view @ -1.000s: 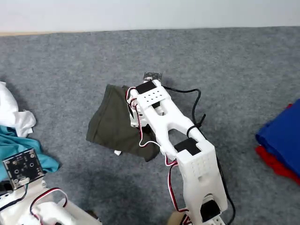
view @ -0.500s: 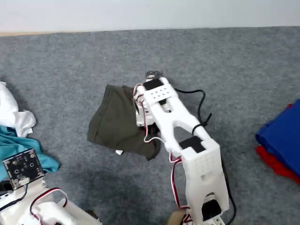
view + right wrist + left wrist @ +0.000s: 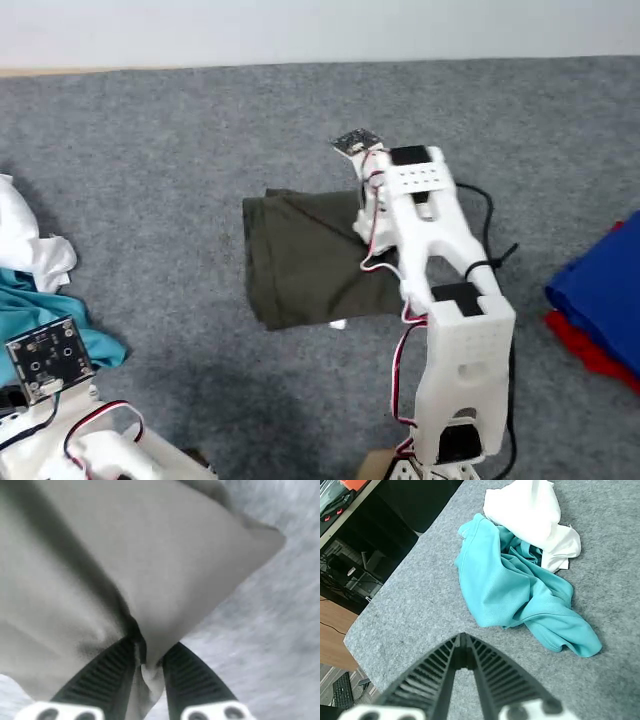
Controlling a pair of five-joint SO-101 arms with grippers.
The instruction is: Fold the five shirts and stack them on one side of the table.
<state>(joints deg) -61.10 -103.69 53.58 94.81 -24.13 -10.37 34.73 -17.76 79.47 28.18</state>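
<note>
With right hand, pinching folded olive shirt at frame centre; with left hand, closed on nothing, hovering near teal shirt and white shirt, both needing folding. Counting blue shirt, red shirt at right edge as stacked.

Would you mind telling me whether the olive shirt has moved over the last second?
Yes. The olive shirt has slid toward the folded blue shirt, pinched in the right gripper.
</note>
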